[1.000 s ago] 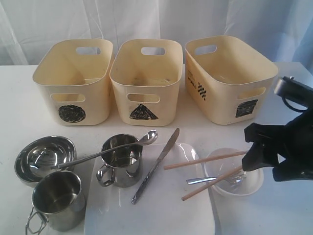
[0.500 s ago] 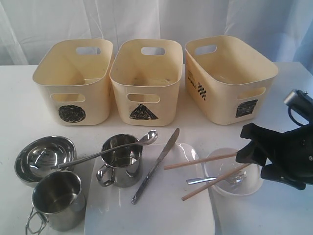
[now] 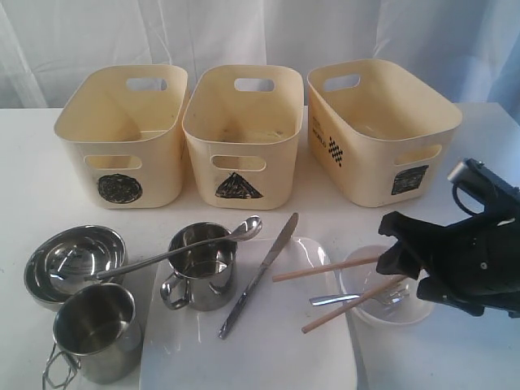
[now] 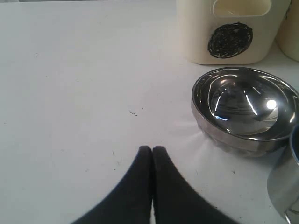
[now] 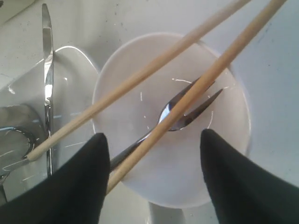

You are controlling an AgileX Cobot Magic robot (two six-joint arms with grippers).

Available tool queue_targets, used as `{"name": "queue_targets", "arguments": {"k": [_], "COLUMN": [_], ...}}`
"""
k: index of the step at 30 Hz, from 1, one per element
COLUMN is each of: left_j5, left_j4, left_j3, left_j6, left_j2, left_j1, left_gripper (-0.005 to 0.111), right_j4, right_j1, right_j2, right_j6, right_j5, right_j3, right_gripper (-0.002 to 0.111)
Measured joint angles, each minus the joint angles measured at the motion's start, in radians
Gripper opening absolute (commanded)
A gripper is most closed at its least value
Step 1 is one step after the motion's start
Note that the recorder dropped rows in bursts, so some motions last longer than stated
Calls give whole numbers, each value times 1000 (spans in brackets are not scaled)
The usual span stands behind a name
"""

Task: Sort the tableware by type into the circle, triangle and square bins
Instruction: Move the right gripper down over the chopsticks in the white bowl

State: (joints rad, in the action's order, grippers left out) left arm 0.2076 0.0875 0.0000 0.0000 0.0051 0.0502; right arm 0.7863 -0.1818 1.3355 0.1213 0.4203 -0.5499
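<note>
My right gripper [image 3: 388,244] [image 5: 152,137] hangs open over the clear plastic bowl [image 3: 406,313] [image 5: 187,177], with a finger at either side of it. Across the bowl lie two wooden chopsticks [image 3: 325,268] [image 5: 140,74], and a steel fork [image 3: 337,299] [image 5: 187,112] rests in it. The white square plate [image 3: 252,341] carries a knife [image 3: 260,276] and a steel mug [image 3: 201,268] with a spoon [image 3: 175,252] across it. My left gripper [image 4: 152,149] is shut and empty over bare table, near the steel bowl [image 4: 245,109] [image 3: 73,264]. A second mug [image 3: 97,333] stands in front of the bowl.
The circle bin [image 3: 122,138] [image 4: 231,32], triangle bin [image 3: 242,134] and square bin [image 3: 382,134] stand in a row at the back. A white curtain hangs behind them. The knife [image 5: 46,70] lies on the plate just past the chopstick ends.
My right gripper has moved left and now reaches over the clear bowl's rim. Nothing else has shifted.
</note>
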Motion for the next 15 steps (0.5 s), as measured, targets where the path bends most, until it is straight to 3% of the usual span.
{"name": "queue_targets", "arguments": {"k": [15], "left_j5": [0], "left_j4": [0], "left_j3": [0], "left_j6": [0], "left_j2": [0], "left_j1": [0], "left_gripper": [0], "right_j4": [26], "right_j1": [-66], "right_j2": [97], "right_j6": [0], "right_j5": [-103], "right_j3": [0], "right_gripper": [54]}}
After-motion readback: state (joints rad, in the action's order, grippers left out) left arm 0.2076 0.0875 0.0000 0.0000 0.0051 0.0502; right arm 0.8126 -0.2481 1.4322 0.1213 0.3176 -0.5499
